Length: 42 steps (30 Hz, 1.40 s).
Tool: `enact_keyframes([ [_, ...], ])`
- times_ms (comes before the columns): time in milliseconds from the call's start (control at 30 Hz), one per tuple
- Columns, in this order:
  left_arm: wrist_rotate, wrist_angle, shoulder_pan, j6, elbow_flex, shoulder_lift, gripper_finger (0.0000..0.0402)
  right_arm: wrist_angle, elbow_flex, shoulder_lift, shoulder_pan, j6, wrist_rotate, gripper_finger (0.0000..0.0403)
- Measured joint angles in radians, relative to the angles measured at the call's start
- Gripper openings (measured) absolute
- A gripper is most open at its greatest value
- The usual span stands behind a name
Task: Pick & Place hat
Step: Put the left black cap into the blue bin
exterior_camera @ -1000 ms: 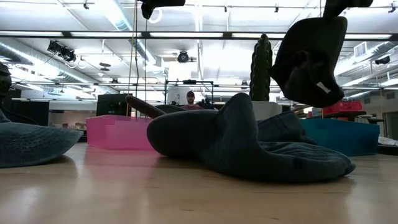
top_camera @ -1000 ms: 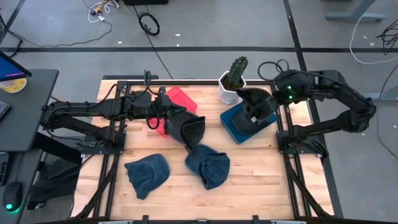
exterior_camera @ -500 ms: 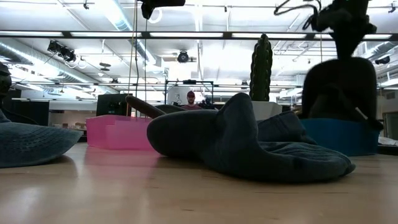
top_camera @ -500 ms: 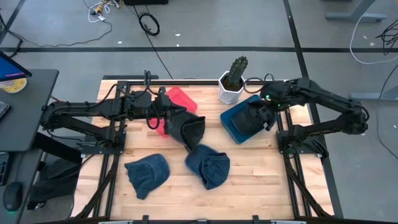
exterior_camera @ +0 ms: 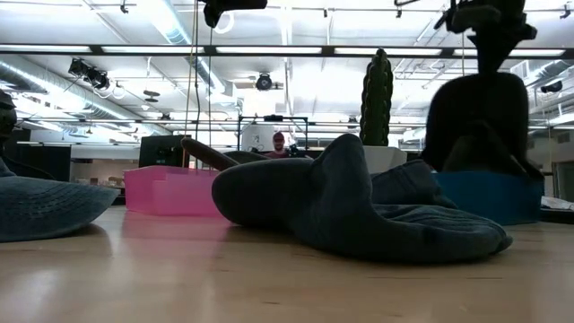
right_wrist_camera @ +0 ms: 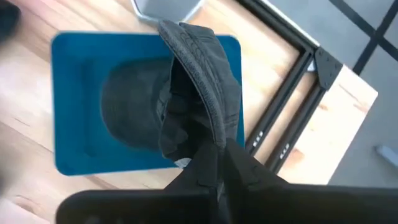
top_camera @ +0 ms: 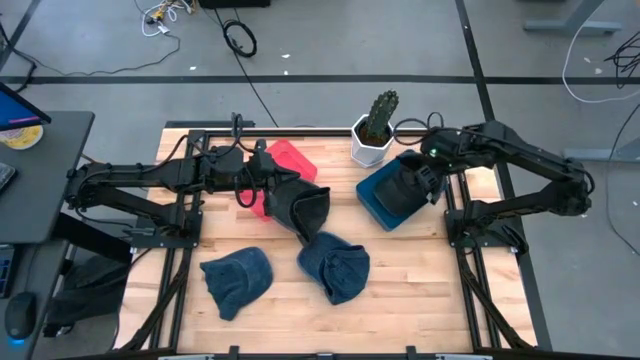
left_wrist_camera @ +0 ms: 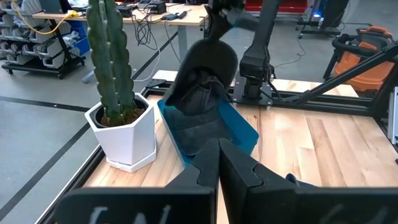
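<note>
Since 1 s ago, right tool has come down w/ the dark hat from up high, and the hat is now hanging into the blue bin, beside the cactus pot. Since 0.5 s ago it's barely shifting, just a bit nearer the pot.

Right tool is pinching the hat at its brim edge, fingers pressed together on the fabric. Hat's long axis is running roughly vertical: brim end up in the tool, crown hanging down inside the bin. In low view the hat is reading as a tall dark dome above the bin wall; can't tell if the crown is touching the bin floor.

Left tool is hovering well apart from the pot, near the pink bin, w/ another dark hat right by it; fingers are looking pressed together in left wrist view.

Two blue hats are lying on the counter, farther from the pot: one mid-counter, one beyond it toward the left arm's side. Person is showing far back in the room.
</note>
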<state>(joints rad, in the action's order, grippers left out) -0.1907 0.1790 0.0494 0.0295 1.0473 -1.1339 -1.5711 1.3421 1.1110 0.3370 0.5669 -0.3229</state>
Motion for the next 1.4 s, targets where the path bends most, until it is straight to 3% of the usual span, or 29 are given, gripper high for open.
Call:
enact_keyframes([
  [200, 0.0, 0.001, 0.0, 0.0, 0.0, 0.0, 0.0012, 0.0, 0.039, 0.001, 0.0, -0.031, -0.043, 0.0],
  [500, 0.0, 0.014, 0.0, 0.0, 0.0, 0.0, 0.0012, 0.036, -0.011, 0.032, -0.025, -0.062, -0.089, 0.0],
  [1400, 0.0, 0.019, 0.0, -0.026, 0.0, 0.0, 0.0012, 0.11, -0.069, 0.302, -0.217, 0.075, -0.099, 0.0],
])
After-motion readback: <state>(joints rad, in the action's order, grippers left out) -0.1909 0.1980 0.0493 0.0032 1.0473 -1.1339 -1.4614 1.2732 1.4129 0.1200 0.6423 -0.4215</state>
